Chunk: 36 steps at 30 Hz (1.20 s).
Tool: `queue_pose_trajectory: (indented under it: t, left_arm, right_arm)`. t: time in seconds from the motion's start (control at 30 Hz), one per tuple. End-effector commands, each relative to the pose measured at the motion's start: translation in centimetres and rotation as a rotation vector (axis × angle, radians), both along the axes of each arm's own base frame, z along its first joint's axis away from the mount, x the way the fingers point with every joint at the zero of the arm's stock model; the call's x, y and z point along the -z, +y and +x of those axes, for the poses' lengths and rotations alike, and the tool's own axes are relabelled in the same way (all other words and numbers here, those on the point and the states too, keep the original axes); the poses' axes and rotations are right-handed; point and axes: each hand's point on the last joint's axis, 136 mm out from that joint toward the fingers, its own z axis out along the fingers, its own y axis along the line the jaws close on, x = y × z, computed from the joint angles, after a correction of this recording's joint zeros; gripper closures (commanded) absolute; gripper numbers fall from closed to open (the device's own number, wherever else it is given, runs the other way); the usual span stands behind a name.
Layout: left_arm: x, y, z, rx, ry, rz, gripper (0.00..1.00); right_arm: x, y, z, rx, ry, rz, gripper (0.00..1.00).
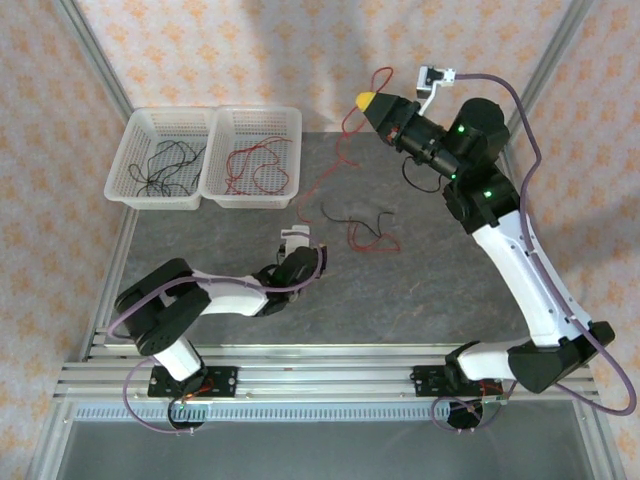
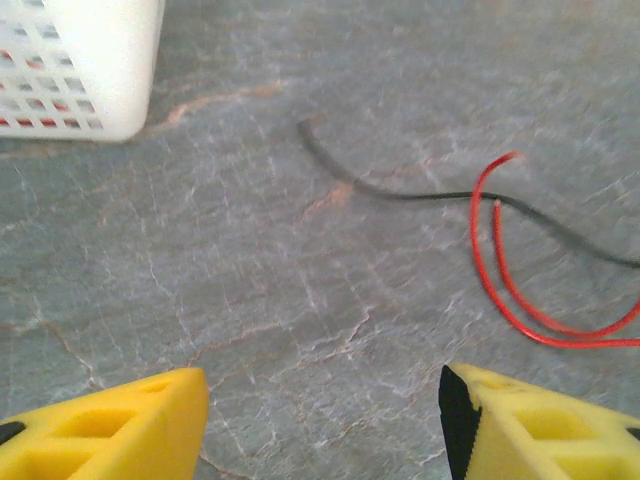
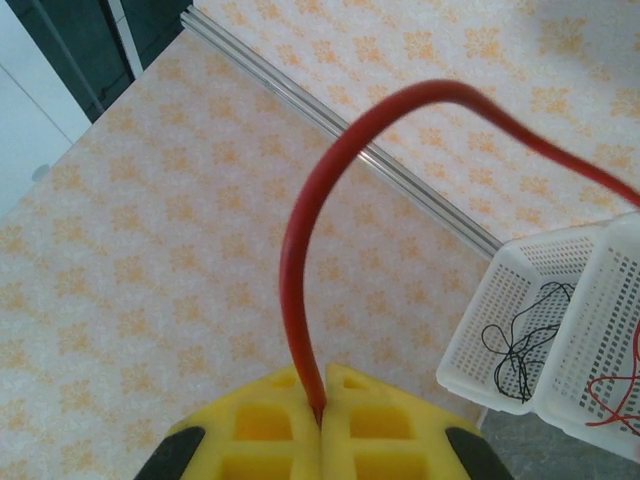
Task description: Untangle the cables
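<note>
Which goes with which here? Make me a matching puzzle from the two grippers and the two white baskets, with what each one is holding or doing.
Things:
1. left gripper
2. right gripper
3. left-hand basket
4. right-hand basket

States:
A. contains red wires
B. shut on a red wire, raised off the table
C. contains black wires
D. open, low over the table

Pairs: 1-D, 2-B, 3-C, 4-A.
</note>
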Motion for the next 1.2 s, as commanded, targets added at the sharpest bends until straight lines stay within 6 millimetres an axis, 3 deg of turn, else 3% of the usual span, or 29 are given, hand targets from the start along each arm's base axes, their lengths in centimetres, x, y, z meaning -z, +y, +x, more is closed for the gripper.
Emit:
queue_pose_trajectory:
  t: [0.0, 0.27, 0.47, 0.6, 0.77, 0.9, 1.03, 1.17]
  left_arm:
    - [-3.0, 1.0, 0.0, -0.027, -0.076, -0.037, 0.36]
    - [-9.2, 2.5, -2.6, 0.037, -0.2, -0.062, 0.32]
    - [-12.3, 6.7, -4.5, -0.059, -0.227, -0.051, 0.29]
    - [-12.9, 9.6, -5.6, -0.156, -0.195, -0.034, 0.29]
    - [-13.9, 12.5, -7.0, -0.265, -0.171, -0.076, 0.29]
    - [-15.5, 14.1, -7.9, -0.322, -0.17, -0.121, 0.29]
    - [-17.5, 14.8, -8.3, -0.336, -0.176, -0.136, 0.29]
    - [-19.0, 15.1, -8.5, -0.339, -0.185, -0.133, 0.29]
  right_arm:
    - [-2.1, -0.1, -0.8, -0.026, -0.068, 0.007, 1.0]
    - [-2.5, 0.8, -0.2, -0.055, -0.084, 0.008, 1.0]
    - [-2.4, 2.2, 1.0, -0.093, -0.17, -0.022, 1.0]
    - [-2.4, 4.1, 2.1, -0.119, -0.28, -0.071, 1.0]
    - [-1.8, 8.7, 3.8, -0.17, -0.41, -0.152, 1.0]
    - [0.3, 12.9, 7.1, -0.185, -0.44, -0.228, 1.0]
    - [3.6, 16.7, 11.4, -0.209, -0.407, -0.244, 1.0]
    - [7.4, 19.3, 15.0, -0.221, -0.381, -0.226, 1.0]
